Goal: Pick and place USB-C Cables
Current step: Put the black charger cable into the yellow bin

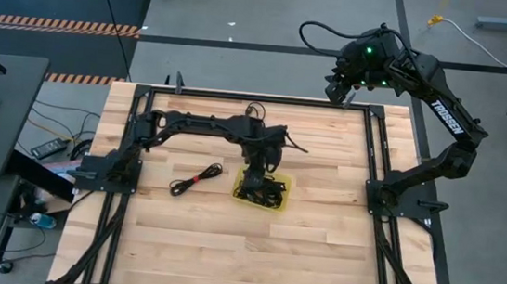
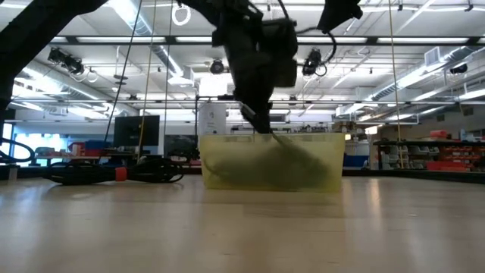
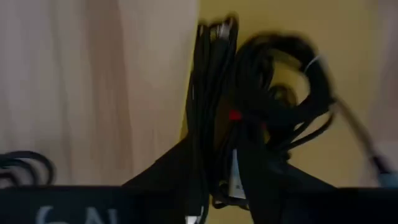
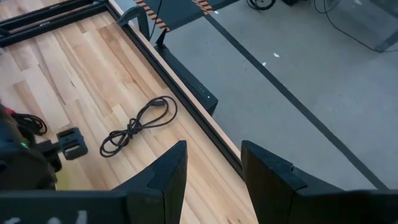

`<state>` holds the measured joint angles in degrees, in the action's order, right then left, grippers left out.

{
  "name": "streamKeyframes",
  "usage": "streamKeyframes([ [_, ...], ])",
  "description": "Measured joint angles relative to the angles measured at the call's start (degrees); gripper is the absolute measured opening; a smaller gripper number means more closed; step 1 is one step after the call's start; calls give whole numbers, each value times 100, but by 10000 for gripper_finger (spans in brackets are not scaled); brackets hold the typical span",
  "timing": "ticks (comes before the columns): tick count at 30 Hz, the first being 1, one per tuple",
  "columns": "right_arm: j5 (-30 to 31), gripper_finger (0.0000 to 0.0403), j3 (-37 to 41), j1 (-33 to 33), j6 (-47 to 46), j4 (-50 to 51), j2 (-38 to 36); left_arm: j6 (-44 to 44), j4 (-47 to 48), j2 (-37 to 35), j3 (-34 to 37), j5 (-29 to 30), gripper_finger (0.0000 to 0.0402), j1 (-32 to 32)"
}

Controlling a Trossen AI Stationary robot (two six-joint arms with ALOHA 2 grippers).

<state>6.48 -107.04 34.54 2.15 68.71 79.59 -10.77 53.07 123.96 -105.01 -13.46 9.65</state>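
One cable (image 1: pixel 196 178): we are seeing it lying loose on the table (image 1: pixel 318 251).
Left gripper (image 1: pixel 259 182): hanging over the yellow bin (image 1: pixel 282 207) of cables; its fingers are partly open.
Right gripper (image 4: pixel 211 163): fingers standing apart, empty.

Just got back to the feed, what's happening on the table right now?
The left gripper is down over the yellow bin mid-table, right above the pile of USB-C cables already inside it; its fingers are partly open, and whether it grips one cannot be told. One loose cable lies on the wood to the left of the bin, not yet picked. The right gripper waits open and empty, raised past the table's far right corner.
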Motion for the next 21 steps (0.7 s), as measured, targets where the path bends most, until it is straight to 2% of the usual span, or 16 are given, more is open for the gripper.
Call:
streamKeyframes([
  [7, -11, 158, 0, 0, -74, 18, 0, 546, 1277, -20, -1650, 19, 151, -20],
  [9, -8, 158, 0, 11, -82, 70, 0, 599, 1701, -20, -2141, 234, 151, -56],
  [13, 131, 158, 0, 102, -34, 179, 0, 633, 2783, -22, -2937, 1022, 146, -161],
  [15, 200, 158, 0, 197, 9, 222, 0, 756, 3175, -141, -2944, 1233, 145, -200],
  [18, 256, 158, 0, 375, 89, 259, 0, 1050, 3664, -485, -2560, 1443, 144, -280],
  [21, 260, 158, 0, 562, 104, 318, 0, 1428, 3652, -894, -1960, 1730, 144, -381],
])
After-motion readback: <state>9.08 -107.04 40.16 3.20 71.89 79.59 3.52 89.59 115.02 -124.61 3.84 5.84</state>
